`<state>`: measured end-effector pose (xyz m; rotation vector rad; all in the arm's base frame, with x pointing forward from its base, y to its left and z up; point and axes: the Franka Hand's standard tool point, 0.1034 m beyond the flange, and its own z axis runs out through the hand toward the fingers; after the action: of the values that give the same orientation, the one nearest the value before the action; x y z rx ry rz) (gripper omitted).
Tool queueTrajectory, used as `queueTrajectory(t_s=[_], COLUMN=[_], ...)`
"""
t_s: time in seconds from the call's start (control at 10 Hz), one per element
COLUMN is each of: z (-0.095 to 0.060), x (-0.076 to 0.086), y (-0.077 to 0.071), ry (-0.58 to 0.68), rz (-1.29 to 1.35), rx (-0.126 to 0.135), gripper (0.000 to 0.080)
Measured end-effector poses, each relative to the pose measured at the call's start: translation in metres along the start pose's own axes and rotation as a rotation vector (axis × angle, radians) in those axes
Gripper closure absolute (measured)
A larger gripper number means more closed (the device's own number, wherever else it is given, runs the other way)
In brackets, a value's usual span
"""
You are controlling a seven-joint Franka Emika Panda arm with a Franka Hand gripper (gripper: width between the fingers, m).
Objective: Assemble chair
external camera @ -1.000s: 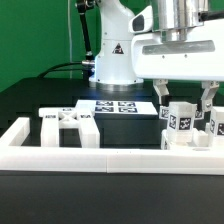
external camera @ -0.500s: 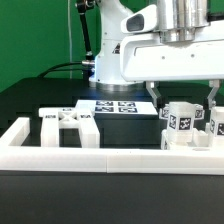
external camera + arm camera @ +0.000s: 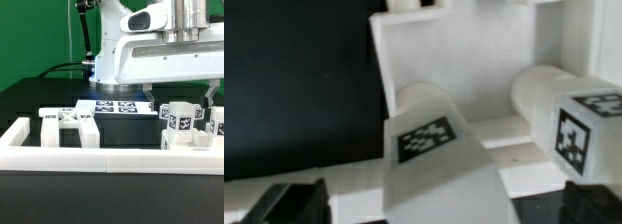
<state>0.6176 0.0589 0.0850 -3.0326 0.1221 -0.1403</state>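
Several white chair parts with black-and-white tags stand in a cluster at the exterior view's right, against the border rail. My gripper hangs just above them, open, its fingers spread to either side and touching nothing. In the wrist view a slanted tagged part lies between the dark fingertips, below my gripper, and a rounded tagged part sits beside it. A flat tagged chair piece rests at the exterior view's left.
The marker board lies behind the parts, in front of the arm's base. A long white border rail runs along the front, with a short arm at the exterior view's left. The table is black.
My gripper has stayed at the same height above the cluster of parts, and its jaws have stayed wide apart. The parts have not moved.
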Motion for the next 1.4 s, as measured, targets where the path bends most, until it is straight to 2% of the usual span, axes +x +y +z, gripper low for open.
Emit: queueTrajectory(t_s=[0.2, 0.3, 0.4, 0.5, 0.6, 0.7, 1.0, 1.4], z=[0.0008, 0.0009, 0.0010, 0.0010, 0.0011, 0.0011, 0.0011, 0.0016], x=[-0.0003, -0.0003, -0.0004, -0.0004, -0.0004, -0.0004, -0.0004, -0.0002], y=[0.0007, 0.0008, 0.0008, 0.0008, 0.0008, 0.0008, 0.0010, 0.0014], ry=[0.002, 0.001, 0.001, 0.001, 0.001, 0.001, 0.001, 0.006], rz=[-0.169, -0.172, -0.171, -0.171, -0.166, -0.149, -0.018, 0.440], rx=[-0.001, -0.001, -0.001, -0.001, 0.000, 0.000, 0.003, 0.018], gripper=[0.0151, 0.0196, 0.0196, 0.0397, 0.0397, 0.0512, 0.0512, 0.0511])
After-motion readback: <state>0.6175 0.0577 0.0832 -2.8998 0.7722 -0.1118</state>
